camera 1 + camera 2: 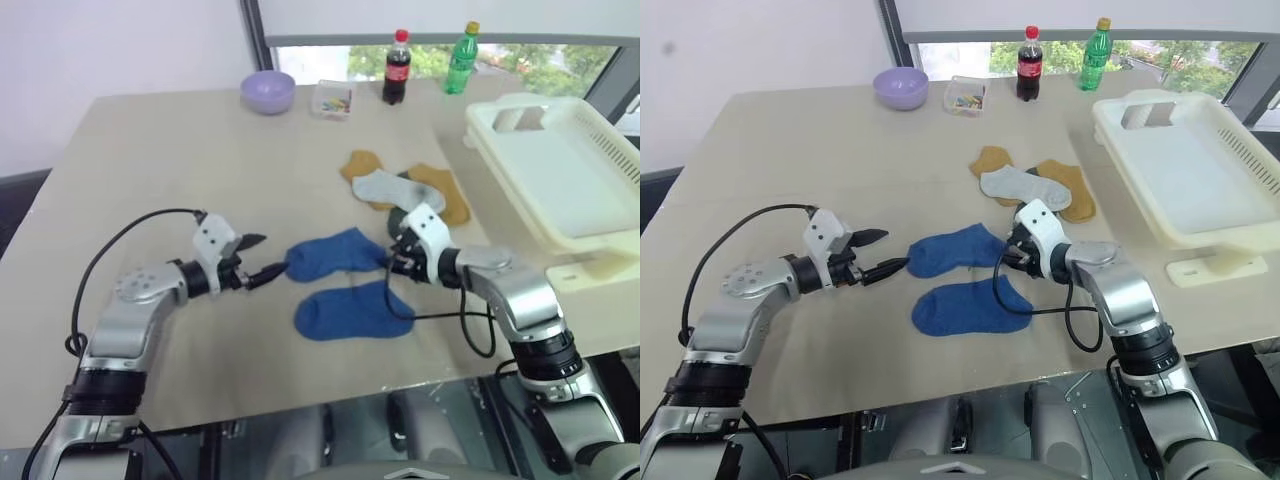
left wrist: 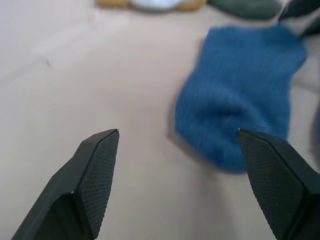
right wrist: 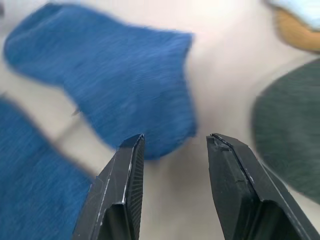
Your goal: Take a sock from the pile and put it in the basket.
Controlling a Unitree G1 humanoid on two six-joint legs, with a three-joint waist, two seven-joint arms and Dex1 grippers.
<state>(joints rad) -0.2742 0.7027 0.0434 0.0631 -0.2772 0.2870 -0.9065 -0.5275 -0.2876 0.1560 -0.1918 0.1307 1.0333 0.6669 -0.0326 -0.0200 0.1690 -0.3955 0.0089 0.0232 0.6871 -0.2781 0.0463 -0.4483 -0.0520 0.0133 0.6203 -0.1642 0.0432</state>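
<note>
Silver arms — black cables, white wrists, black fingers [image 2: 97,175]

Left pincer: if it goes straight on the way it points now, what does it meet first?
Probably the near end of the upper blue sock; the open left pincer points at it, just short of touching.

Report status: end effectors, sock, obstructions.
Left end effector open at sock. Right end effector open, empty, at its other end. Basket empty. Nothing in the way.
</note>
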